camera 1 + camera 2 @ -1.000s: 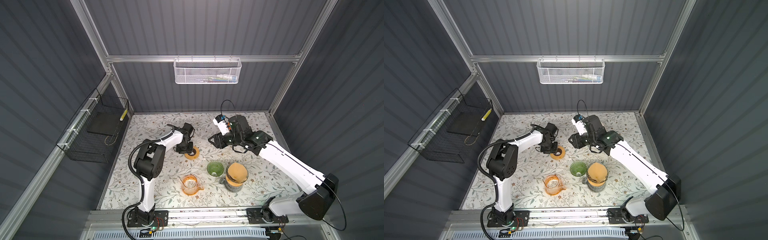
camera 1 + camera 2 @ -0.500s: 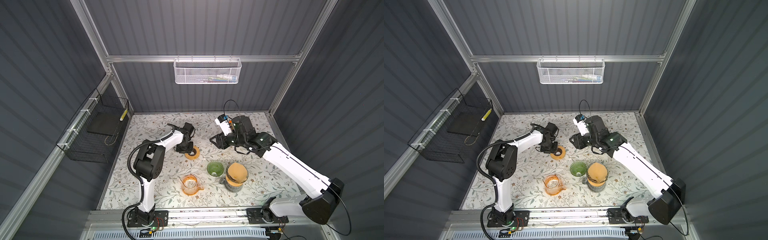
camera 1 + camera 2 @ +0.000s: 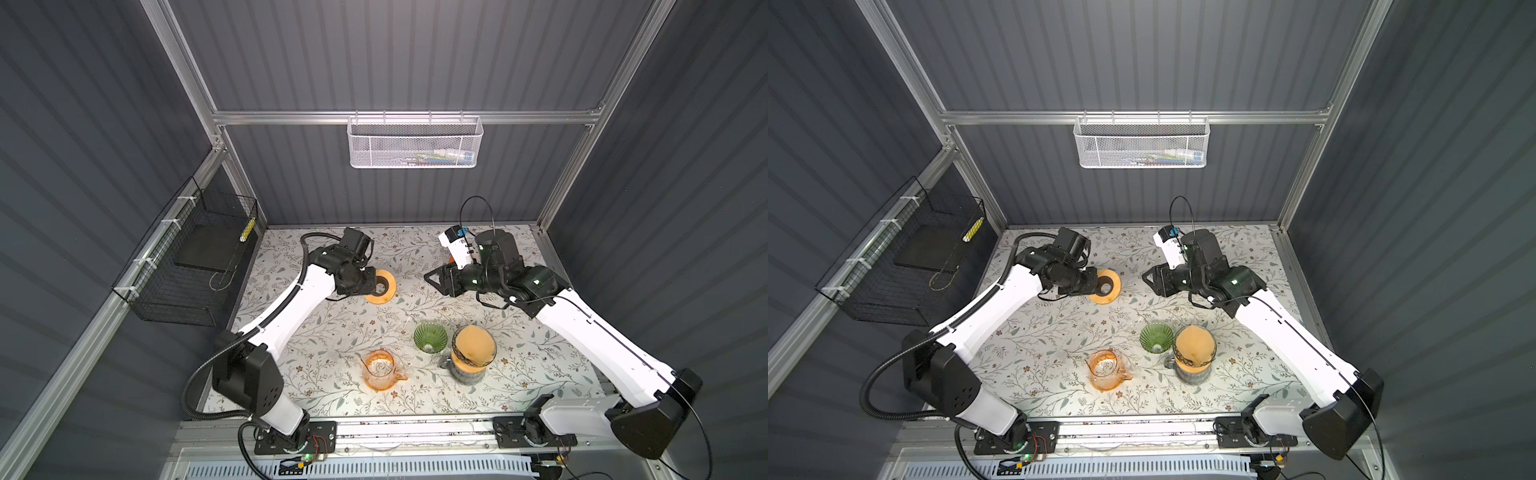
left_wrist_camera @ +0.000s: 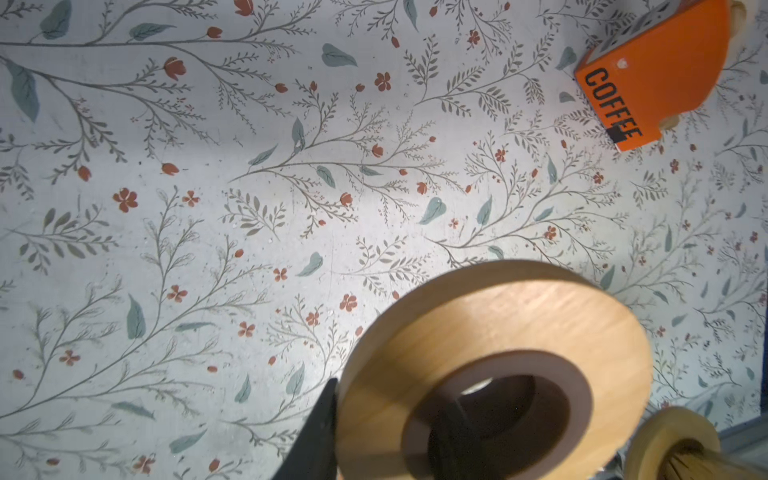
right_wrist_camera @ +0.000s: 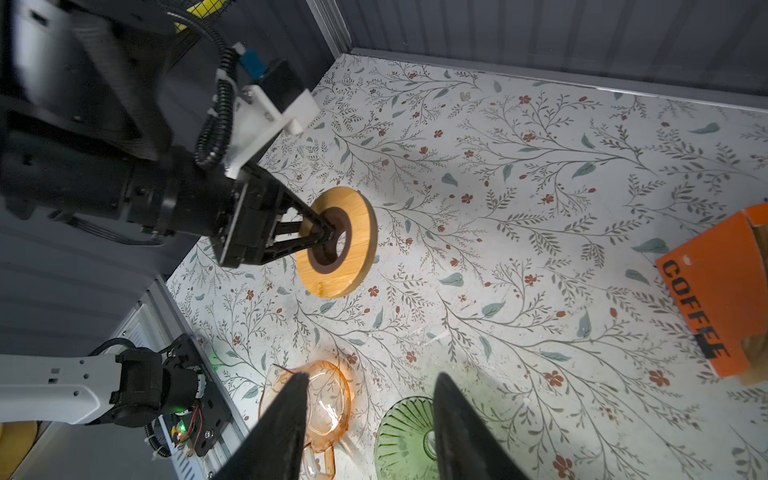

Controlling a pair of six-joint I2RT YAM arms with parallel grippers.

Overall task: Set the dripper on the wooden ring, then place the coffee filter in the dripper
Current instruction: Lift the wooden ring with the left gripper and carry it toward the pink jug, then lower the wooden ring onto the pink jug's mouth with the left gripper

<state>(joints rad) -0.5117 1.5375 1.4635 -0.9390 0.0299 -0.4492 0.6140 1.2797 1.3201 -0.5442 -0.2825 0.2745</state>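
Observation:
My left gripper is shut on a wooden ring: one finger goes through its dark hole, the other presses its outer rim. The ring hangs tilted above the floral table. The green glass dripper stands empty at the front middle, in both top views. An orange box marked COFFEE lies at the back with tan paper edges showing in it; in the top views my right arm hides most of it. My right gripper hangs open and empty above the table, its fingertips over the dripper in its wrist view.
An orange glass pitcher stands left of the dripper. To the dripper's right, a glass jar carries a tan cone in its mouth. A black wire basket hangs on the left wall and a white mesh basket on the back wall.
The wooden ring has come up off the table in my left gripper and now tilts. My right arm has drawn a little to the right, its gripper still open.

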